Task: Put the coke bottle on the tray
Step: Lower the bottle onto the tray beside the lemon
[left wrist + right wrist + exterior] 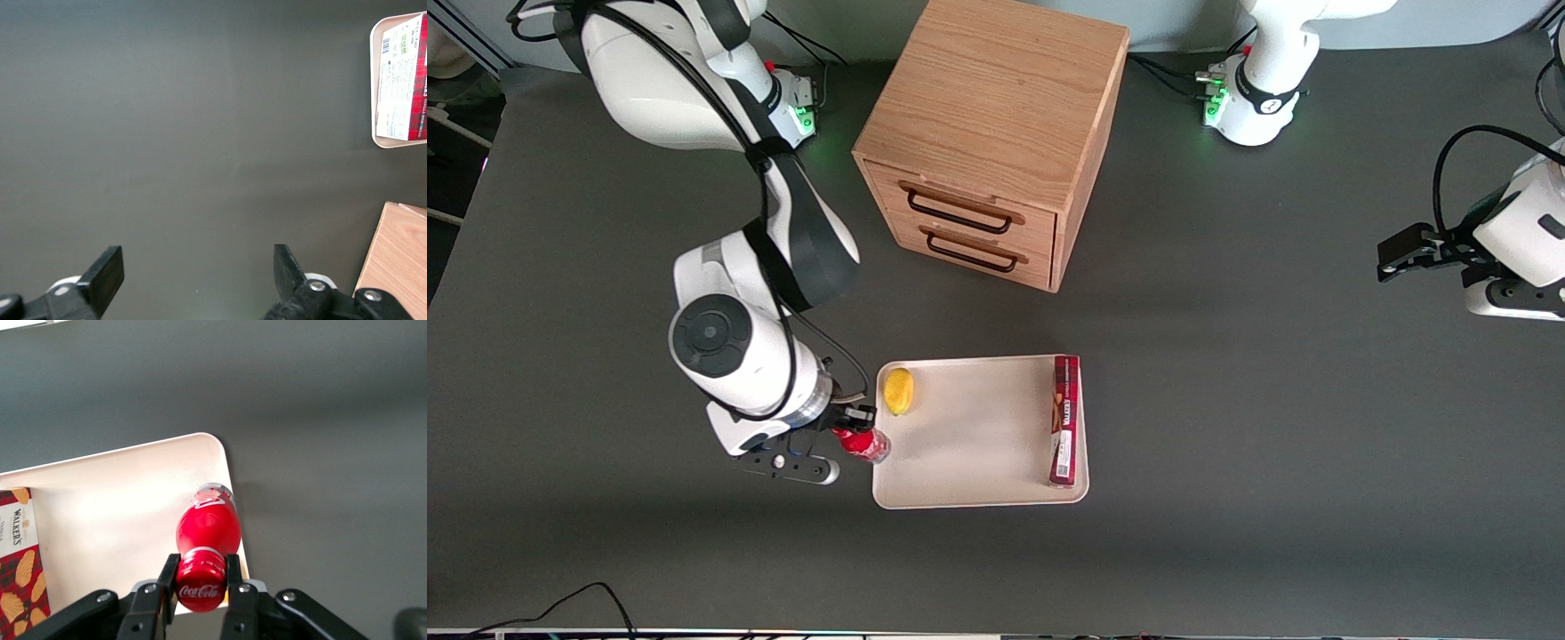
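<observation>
Currently the gripper (200, 577) is clamping the coke bottle (207, 533) by its red cap, jaws closed tight on either side of it. The bottle's long axis is running straight out from the jaws, clear base pointing away from them, and in the front view it looks tilted rather than upright. The bottle is hanging right over the rim of the tray (978, 498), at the edge toward the working arm's end. The tray's open middle is lying further on from the jaws, between the lemon (898, 391) and the red box (1064, 420). My read: carry is nearly done, next move needs a short shift inward before release.
</observation>
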Motion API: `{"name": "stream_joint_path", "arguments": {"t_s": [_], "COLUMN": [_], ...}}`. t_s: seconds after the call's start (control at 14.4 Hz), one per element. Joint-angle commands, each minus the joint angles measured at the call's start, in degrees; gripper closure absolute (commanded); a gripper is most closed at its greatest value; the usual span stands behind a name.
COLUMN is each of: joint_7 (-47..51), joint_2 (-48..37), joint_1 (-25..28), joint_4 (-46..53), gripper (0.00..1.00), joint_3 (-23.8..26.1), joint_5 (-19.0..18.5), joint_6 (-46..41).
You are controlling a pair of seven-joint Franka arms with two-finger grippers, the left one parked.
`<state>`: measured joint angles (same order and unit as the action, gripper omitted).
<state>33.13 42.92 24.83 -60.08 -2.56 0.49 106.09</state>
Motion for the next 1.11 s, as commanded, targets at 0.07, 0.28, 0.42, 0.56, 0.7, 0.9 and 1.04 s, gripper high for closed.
{"name": "stream_joint_path", "arguments": {"t_s": [0.07,0.28,0.42,0.56,0.7,0.9,1.04], "joint_7": [1.67,3.07,3.26,3.34,3.26,3.17,3.08], "joint_2": [2.87,4.88,5.85,6.55,7.00,7.18,7.18], "joint_1": [1.36,1.71,1.80,1.89,2.50,2.50,2.50], "joint_4": [3.13,3.13,3.04,3.04,2.69,2.51,2.43], "gripper": [1.00,1.00,1.00,1.00,1.00,0.72,0.00], "joint_3": [-1.31,-1.40,-1.40,-1.40,-1.48,-1.48,-1.48], "joint_5": [0.13,0.13,0.13,0.13,0.04,0.04,-0.31], "joint_6": [3.05,6.13,7.98,9.04,9.65,9.92,9.92]}}
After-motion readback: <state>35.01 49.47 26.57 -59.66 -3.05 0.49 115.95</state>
